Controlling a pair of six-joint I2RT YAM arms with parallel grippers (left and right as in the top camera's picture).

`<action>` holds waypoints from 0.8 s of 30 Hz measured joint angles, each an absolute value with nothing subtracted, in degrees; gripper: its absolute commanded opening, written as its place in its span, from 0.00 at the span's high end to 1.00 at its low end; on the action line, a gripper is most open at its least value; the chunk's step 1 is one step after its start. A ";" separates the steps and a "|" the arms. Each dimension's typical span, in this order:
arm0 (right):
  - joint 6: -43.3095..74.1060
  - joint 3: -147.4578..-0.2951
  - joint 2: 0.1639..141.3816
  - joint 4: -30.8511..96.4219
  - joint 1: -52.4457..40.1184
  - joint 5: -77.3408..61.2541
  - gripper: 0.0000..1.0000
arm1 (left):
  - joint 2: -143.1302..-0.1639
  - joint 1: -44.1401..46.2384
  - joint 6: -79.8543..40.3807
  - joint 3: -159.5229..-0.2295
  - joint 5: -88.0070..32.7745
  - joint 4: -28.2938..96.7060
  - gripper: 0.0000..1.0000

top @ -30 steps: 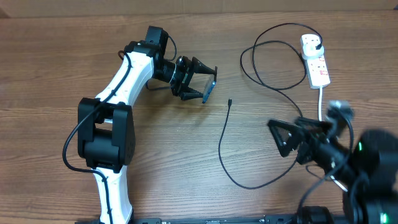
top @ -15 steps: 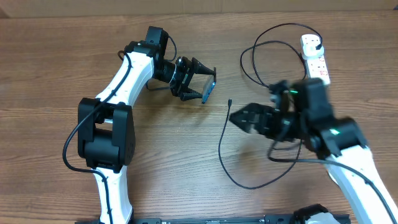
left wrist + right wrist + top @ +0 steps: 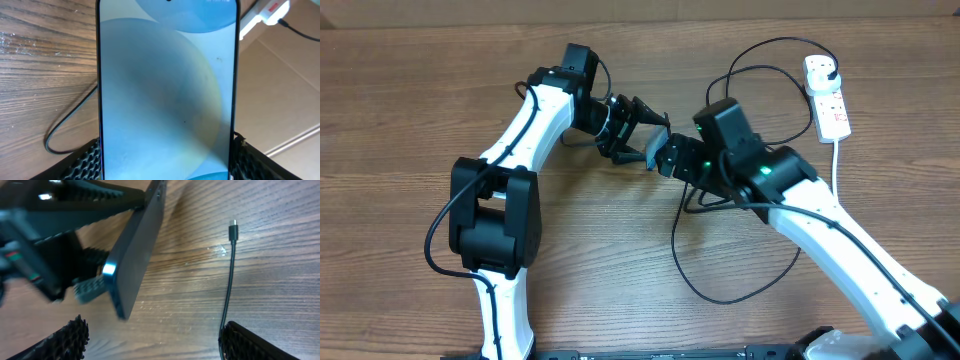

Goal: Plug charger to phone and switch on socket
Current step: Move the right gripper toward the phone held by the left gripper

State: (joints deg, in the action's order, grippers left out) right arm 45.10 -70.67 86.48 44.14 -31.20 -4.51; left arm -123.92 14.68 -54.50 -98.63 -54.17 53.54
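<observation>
Black right jaws (wide apart) have swung beside the phone (image 3: 136, 250).

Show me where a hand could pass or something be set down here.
Bare table left of the left arm; also between that arm's base and the low loop of the cable. Crowded: the centre, around the phone and right arm; the far right, cable loops by the socket.

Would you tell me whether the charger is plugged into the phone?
Out: the charger tip lies on the table, apart from the phone.
</observation>
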 measured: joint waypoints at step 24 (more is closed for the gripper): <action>51.68 -70.67 92.60 41.25 -33.98 4.03 0.38 | -123.92 17.63 -57.34 -98.63 -45.76 53.52 0.32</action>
State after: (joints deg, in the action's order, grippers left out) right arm 51.68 -70.67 92.60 41.25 -33.98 4.03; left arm -123.92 17.63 -57.34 -98.63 -45.76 53.52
